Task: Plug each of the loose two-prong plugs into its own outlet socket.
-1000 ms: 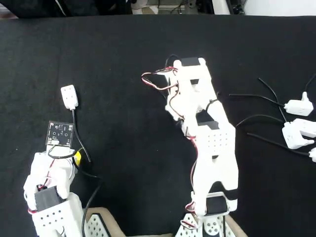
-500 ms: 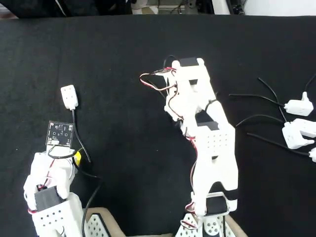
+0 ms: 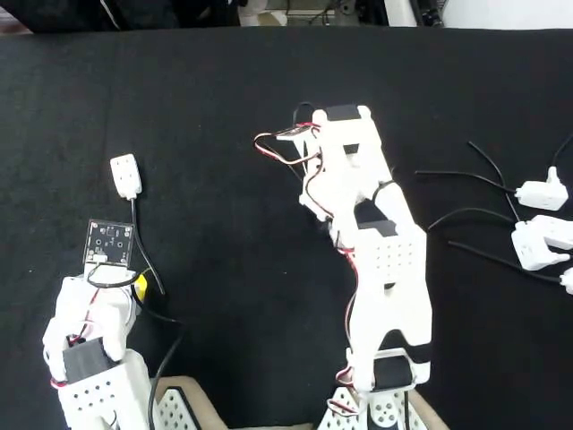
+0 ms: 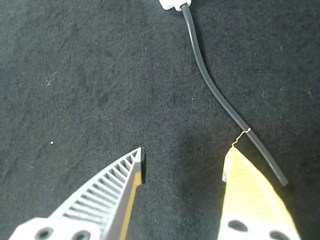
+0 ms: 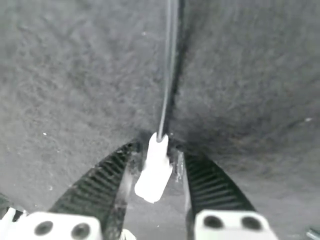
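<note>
The right wrist view showed what the high view could not: the right gripper was drawn narrow around a small white two-prong plug, its dark ribbed fingers pressed close on either side, and a thin cord ran straight away from the plug over the cloth. From above, the right arm stretched up the middle of the table and covered that plug entirely. The left wrist view showed the left gripper spread wide and holding nothing, one finger grey and the other yellow, with a black cable passing just beside the yellow tip. That cable led to a white outlet socket, which lay on the black tabletop just beyond the left arm. Well apart, at the table's right edge, lay white connector bodies with loose black leads.
</note>
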You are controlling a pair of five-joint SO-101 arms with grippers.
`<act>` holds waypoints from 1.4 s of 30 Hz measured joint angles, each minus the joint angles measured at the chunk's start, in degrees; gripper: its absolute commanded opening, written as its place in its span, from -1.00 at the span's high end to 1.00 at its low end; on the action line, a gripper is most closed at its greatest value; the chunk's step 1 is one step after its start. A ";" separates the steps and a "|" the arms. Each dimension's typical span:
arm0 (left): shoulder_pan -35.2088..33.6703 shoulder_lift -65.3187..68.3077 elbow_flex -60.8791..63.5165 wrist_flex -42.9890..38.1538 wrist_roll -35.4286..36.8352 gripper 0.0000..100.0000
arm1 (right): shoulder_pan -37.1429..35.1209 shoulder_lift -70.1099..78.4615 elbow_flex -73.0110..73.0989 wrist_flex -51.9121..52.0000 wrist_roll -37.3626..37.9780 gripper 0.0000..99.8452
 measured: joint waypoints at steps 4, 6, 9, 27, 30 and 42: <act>0.00 0.00 0.00 0.00 0.00 0.48 | 0.00 0.00 0.44 0.00 3.34 0.73; 0.00 0.00 0.00 0.00 0.00 0.48 | 0.00 0.00 0.44 0.00 3.78 0.73; 0.00 0.00 0.00 0.00 0.00 0.48 | 0.00 0.00 0.44 0.00 3.78 0.73; 0.00 0.00 0.00 0.00 0.00 0.48 | 0.44 -0.35 3.96 0.00 2.29 0.74; 0.00 0.00 0.00 0.00 0.00 0.48 | 0.44 -0.35 3.96 0.00 2.29 0.79; 0.00 0.00 0.00 0.00 0.00 0.48 | 1.49 -3.96 8.97 0.00 2.20 0.98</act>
